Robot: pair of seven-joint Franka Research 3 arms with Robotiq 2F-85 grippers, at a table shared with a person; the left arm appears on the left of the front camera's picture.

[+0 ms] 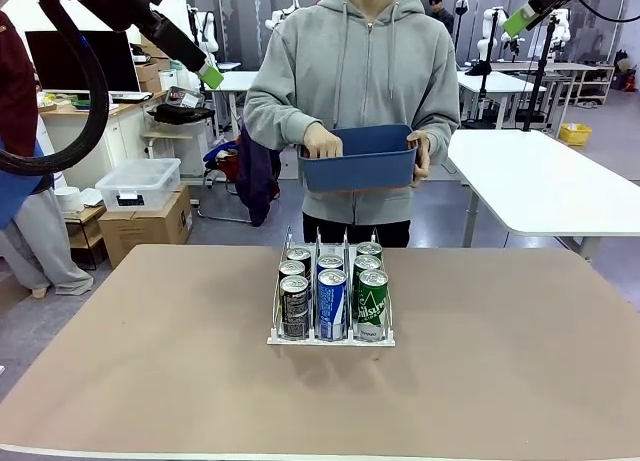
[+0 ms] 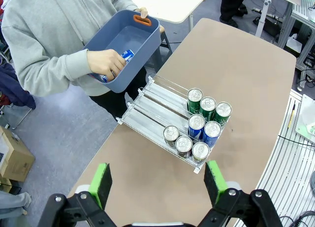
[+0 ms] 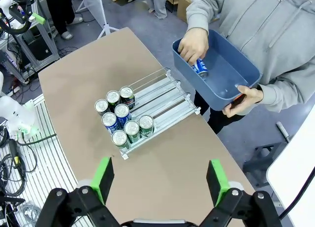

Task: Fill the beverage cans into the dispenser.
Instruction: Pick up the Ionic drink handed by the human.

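The clear dispenser (image 1: 331, 333) stands mid-table with several beverage cans in its three lanes, at the end nearest me: black (image 1: 294, 306), blue-and-white (image 1: 331, 303) and green (image 1: 371, 303) in front. Across the table a person holds a dark blue tub (image 1: 360, 161) and has one hand inside it on a blue-and-white can (image 2: 125, 57) (image 3: 199, 68). My left gripper (image 1: 212, 78) (image 2: 157, 182) hangs open, high at the upper left. My right gripper (image 1: 518, 21) (image 3: 160, 180) hangs open, high at the upper right. Both look down on the dispenser (image 2: 157, 109) (image 3: 157, 101) from well above, holding nothing.
The brown table (image 1: 500, 361) is bare around the dispenser. The far halves of the dispenser's lanes hold no cans. A white table (image 1: 550, 181) stands behind at the right. A clear bin on cardboard boxes (image 1: 140, 186) sits on the floor at the left.
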